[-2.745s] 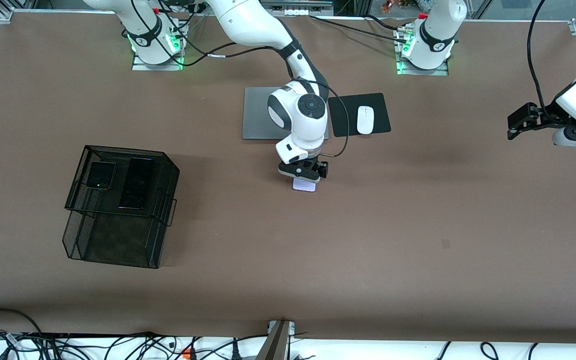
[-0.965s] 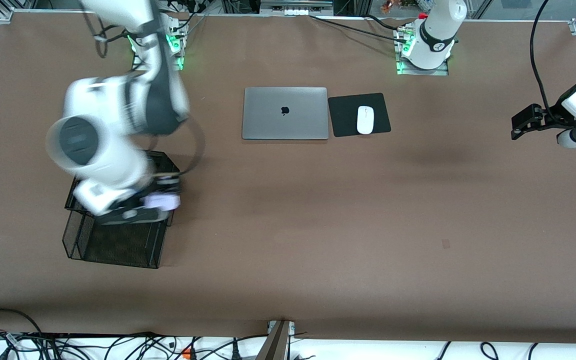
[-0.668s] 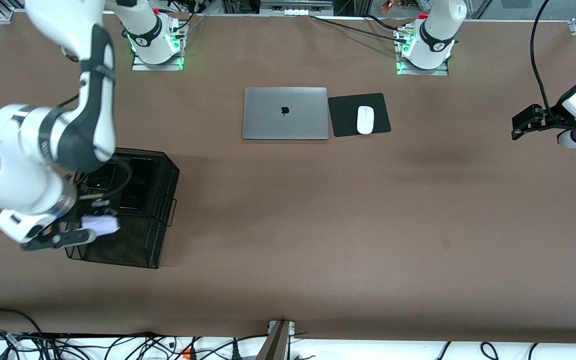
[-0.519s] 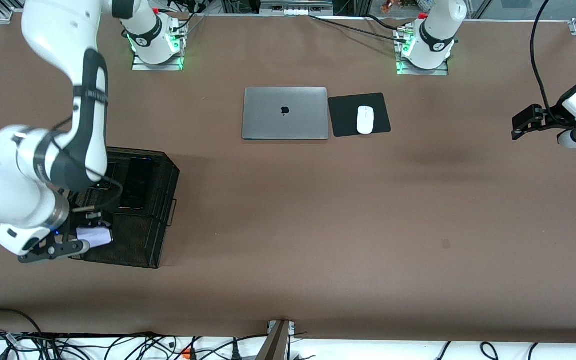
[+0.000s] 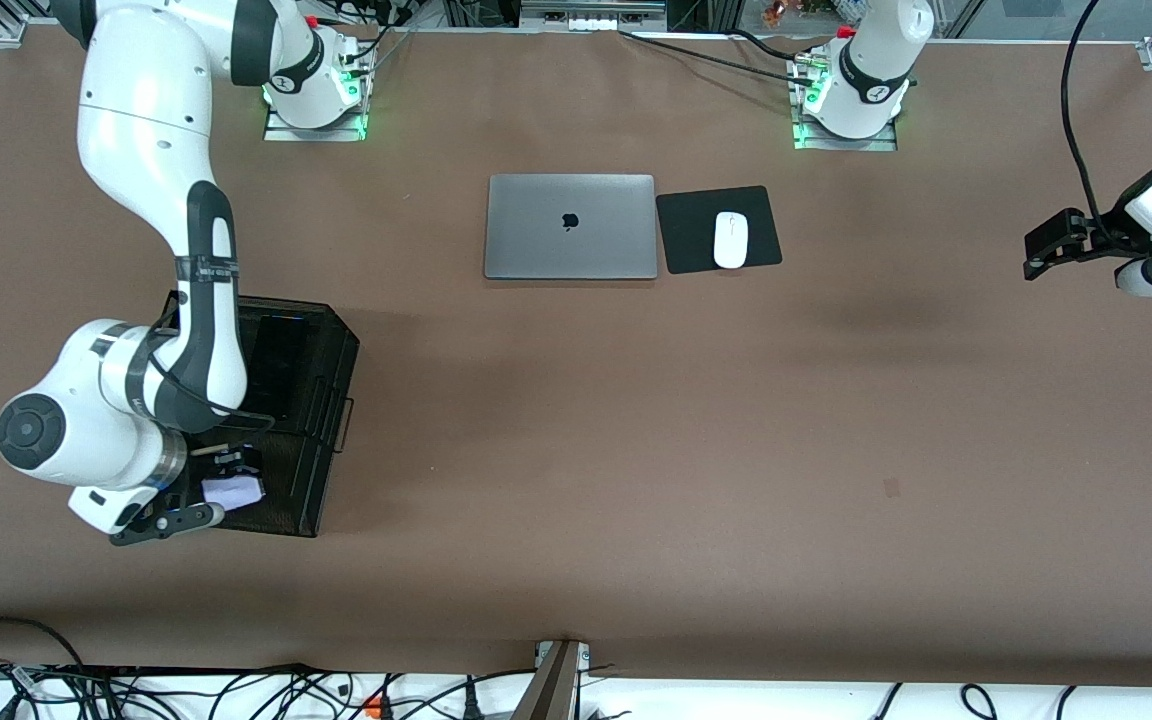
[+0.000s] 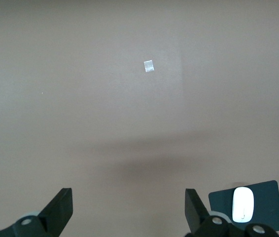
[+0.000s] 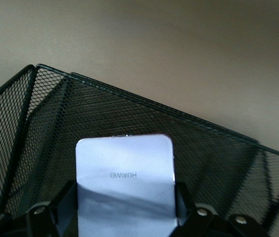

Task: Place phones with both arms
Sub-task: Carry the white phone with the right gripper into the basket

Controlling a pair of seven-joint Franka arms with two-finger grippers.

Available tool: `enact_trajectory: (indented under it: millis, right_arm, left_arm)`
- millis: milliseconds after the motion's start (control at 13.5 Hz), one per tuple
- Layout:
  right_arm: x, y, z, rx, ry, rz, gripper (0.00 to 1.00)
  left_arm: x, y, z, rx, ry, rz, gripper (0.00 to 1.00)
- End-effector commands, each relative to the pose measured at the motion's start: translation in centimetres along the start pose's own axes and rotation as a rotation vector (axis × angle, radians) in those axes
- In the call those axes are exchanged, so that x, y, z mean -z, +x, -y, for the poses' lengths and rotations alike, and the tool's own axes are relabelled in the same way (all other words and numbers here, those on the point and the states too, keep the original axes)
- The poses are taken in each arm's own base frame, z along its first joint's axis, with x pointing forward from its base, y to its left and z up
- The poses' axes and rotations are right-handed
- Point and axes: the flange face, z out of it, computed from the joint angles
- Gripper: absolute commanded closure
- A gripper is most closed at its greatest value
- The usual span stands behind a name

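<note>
Right gripper (image 5: 221, 487) clamps the squarish pale lilac phone (image 7: 124, 185) over the mesh tray (image 5: 321, 400); left gripper (image 6: 129, 210) waits, spread, holding nothing

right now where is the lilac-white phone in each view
Front view: the lilac-white phone sits in the right pincer, over the lower tier of the black mesh tray, toward the right arm's end of the table.
Left wrist view: not in it; only bare table, the open left pincer and the white mouse.
Right wrist view: the phone fills the lower middle, clamped between the fingers.
Shared landmark: the mesh tray, in the front and right wrist views.
</note>
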Motion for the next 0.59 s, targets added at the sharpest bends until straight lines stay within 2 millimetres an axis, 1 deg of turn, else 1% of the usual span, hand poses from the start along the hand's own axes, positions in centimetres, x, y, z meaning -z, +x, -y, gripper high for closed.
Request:
enact_trajectory:
  millis: [0,74,148,297,445,519]
  right_arm:
    - [0.9,-0.2,-0.8,-0.032,0.056,-0.026,0.00]
    - [2.0,-0.2,-1.0,-0.039,0.050,-0.030,0.00]
    - [3.6,-0.6,-1.7,-0.046,0.047,-0.027,0.00]
    - [7.2,-2.1,-3.4,-0.075,0.052,0.034,0.00]
    - [12.2,-3.0,-2.1,-0.055,0.032,0.053,0.00]
    - [14.7,-3.3,-0.7,-0.030,0.004,0.053,0.00]
  left_arm:
    - [0.5,0.0,0.1,0.001,0.020,0.016,0.00]
    - [0.5,0.0,0.1,0.001,0.020,0.022,0.00]
    - [0.4,-0.1,0.1,0.003,0.020,0.024,0.00]
    - [0.5,-0.1,0.1,0.003,0.020,0.023,0.00]
    - [0.5,0.0,0.1,0.002,0.020,0.023,0.00]
    - [0.5,0.0,0.1,0.002,0.020,0.023,0.00]
